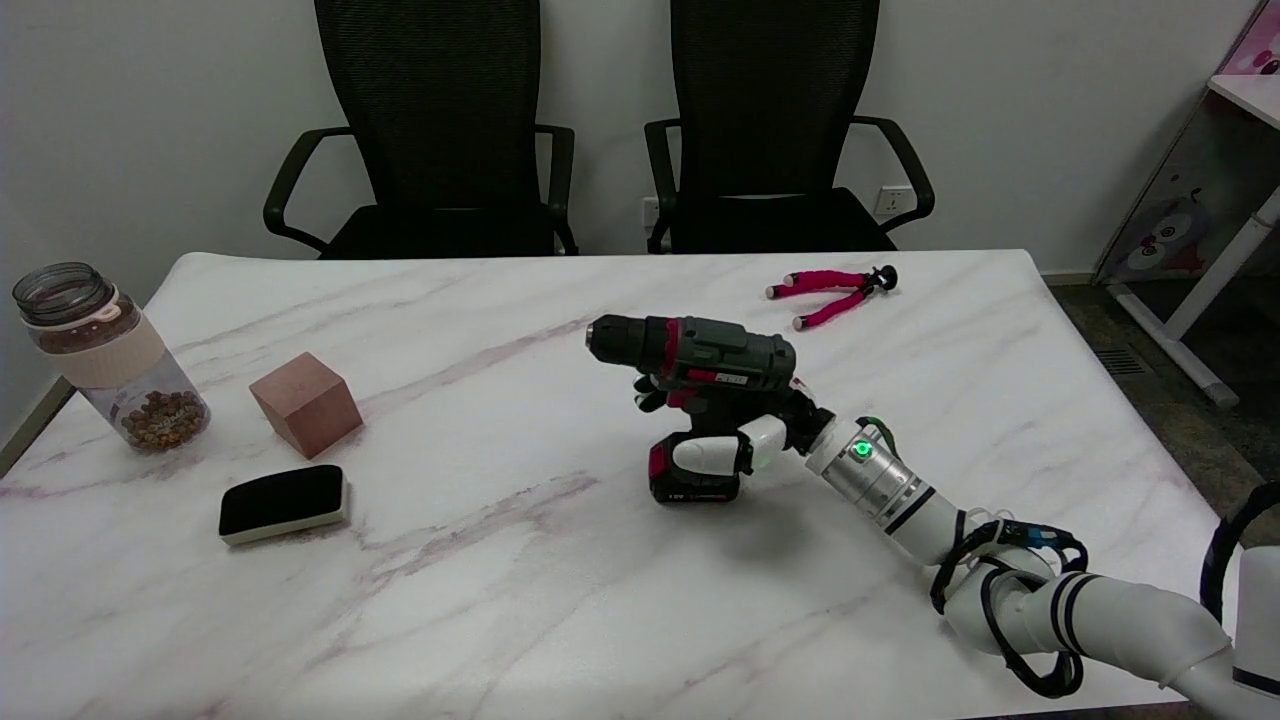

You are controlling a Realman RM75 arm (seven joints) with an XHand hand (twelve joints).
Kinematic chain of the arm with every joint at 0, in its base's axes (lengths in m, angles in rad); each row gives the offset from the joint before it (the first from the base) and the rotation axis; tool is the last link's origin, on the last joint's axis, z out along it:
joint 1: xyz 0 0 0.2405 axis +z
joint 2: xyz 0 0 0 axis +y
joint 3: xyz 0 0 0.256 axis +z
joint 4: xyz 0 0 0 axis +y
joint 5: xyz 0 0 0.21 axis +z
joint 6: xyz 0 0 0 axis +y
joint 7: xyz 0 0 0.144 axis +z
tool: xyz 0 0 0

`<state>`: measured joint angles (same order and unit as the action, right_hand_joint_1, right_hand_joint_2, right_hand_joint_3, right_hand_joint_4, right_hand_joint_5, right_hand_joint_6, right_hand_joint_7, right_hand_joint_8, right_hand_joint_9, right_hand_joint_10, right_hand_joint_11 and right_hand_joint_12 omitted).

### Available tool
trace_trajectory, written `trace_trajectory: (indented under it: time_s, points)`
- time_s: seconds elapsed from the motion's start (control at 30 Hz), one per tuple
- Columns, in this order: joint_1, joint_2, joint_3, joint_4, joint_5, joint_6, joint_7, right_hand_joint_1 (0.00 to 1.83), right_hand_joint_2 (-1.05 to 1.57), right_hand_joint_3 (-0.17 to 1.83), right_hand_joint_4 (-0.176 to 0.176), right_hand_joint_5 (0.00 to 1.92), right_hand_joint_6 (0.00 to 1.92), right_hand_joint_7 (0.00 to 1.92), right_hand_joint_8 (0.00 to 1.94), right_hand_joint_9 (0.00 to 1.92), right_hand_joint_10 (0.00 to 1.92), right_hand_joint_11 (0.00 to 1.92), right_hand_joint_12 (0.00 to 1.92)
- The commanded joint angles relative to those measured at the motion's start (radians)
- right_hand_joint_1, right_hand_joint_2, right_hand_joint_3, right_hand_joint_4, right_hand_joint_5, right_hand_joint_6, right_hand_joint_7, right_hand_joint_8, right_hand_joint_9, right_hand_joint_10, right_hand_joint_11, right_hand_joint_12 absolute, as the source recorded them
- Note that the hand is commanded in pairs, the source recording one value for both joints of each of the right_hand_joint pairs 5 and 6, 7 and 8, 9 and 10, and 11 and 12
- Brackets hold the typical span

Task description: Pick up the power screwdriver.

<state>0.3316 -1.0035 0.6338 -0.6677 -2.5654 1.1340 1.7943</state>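
Counting from my station: one drill [692, 372] upright near the table [560, 620] centre, my right hand [745, 440] wrapped around its grip, fingers still partly open; one jar [105, 358] at the left edge, brown bits inside; one block [305, 403]; one eraser [284, 503]; one pink tripod [832, 293] near the far edge.

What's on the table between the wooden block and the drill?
Nothing: the head view shows only bare marble tabletop between the wooden block and the power screwdriver.
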Motion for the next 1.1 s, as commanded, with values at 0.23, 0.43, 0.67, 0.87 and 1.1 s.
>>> trace_trajectory:
  time_s: [0.23, 0.43, 0.67, 0.87, 1.1]
  points:
    - [0.003, -0.001, 0.003, 0.000, 0.001, -0.022, -0.001, 1.25, 0.32, 0.91, 0.176, 0.78, 0.78, 0.78, 0.78, 1.00, 1.00, 0.87, 0.87]
    - [0.002, -0.001, 0.003, 0.002, 0.001, -0.026, -0.001, 1.27, 0.35, 1.02, 0.176, 0.81, 0.81, 0.81, 0.81, 1.12, 1.12, 1.00, 1.00]
    - [0.000, -0.001, 0.003, 0.002, 0.004, -0.036, -0.001, 1.27, 0.52, 1.08, 0.154, 0.88, 0.88, 0.88, 0.88, 1.39, 1.39, 1.28, 1.28]
    - [0.003, -0.001, 0.003, 0.002, 0.004, -0.036, -0.001, 1.26, 0.66, 0.97, 0.133, 0.91, 0.91, 0.91, 0.91, 1.62, 1.62, 1.37, 1.37]
    - [0.004, -0.001, 0.002, -0.003, 0.003, -0.043, -0.001, 1.25, 0.72, 0.92, 0.124, 0.92, 0.92, 0.92, 0.92, 1.71, 1.71, 1.46, 1.46]
